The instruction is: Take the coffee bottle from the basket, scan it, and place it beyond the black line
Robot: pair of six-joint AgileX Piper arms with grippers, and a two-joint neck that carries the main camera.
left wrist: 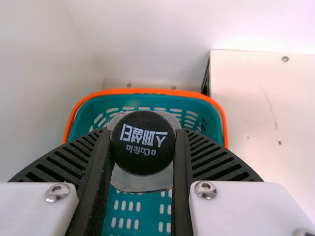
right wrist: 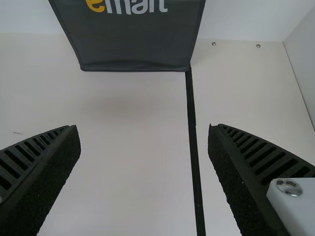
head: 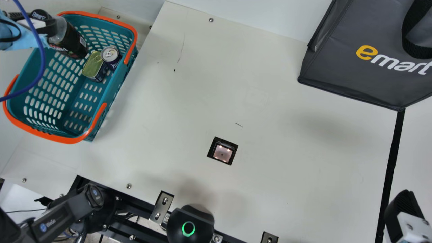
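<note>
At the main view's upper left my left gripper is shut on the neck of the dark coffee bottle, which hangs well tilted above the teal basket. In the left wrist view the bottle's black cap sits between the two pads of my left gripper. A scanner window is set into the table. The black line runs down the right side. My right gripper stands beside that line; in the right wrist view the right gripper is open, nothing between its fingers.
A can and a tin with a yellowish lid lie in the basket below the bottle. A dark grey bag stands at the back right. A blue cable crosses over the basket's left part.
</note>
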